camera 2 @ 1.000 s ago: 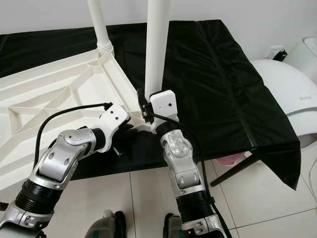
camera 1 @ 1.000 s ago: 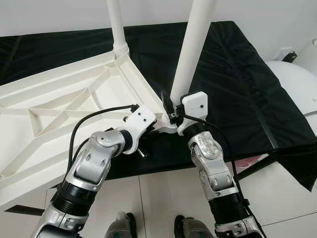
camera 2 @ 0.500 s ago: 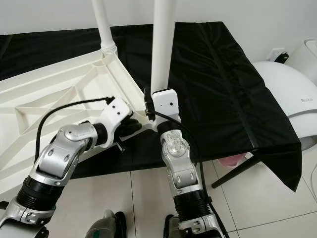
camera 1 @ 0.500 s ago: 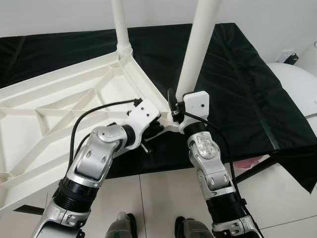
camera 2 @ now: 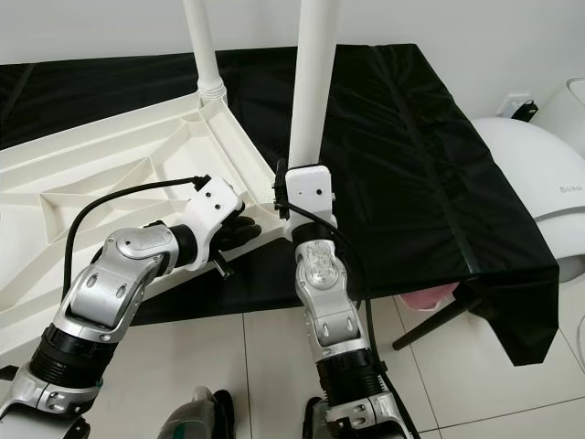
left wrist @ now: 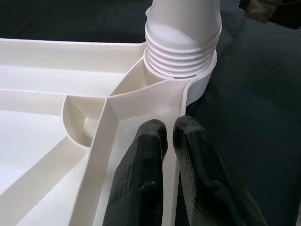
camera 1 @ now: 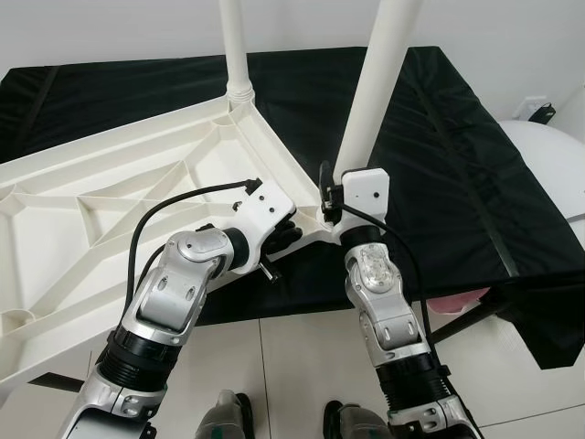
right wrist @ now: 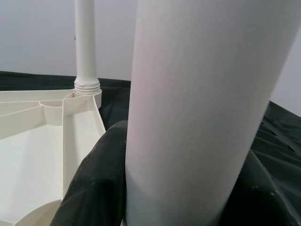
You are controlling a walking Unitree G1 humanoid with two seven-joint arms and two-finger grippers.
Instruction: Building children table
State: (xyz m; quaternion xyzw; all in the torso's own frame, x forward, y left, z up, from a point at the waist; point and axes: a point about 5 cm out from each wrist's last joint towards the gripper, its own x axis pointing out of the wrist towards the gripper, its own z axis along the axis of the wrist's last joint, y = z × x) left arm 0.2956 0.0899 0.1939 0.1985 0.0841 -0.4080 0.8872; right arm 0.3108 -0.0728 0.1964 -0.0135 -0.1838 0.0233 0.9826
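I see the white table top (camera 1: 110, 210) lying upside down on a black cloth (camera 1: 457, 165), its near edge sticking out past the cloth over the tiled floor (camera 1: 292, 366). My right gripper (camera 1: 331, 192) squeezes the near leg (camera 1: 375, 91) standing at the top's near right corner. My left gripper (left wrist: 170, 136) hovers empty over the rim (left wrist: 181, 141) just left of it; a far leg (camera 1: 236, 50) stands behind, and a white tub (camera 2: 530, 174) sits right.

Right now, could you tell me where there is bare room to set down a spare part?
Free: the black cloth right of the near leg, and behind the tabletop. Crowded: the near corner, where both grippers work.
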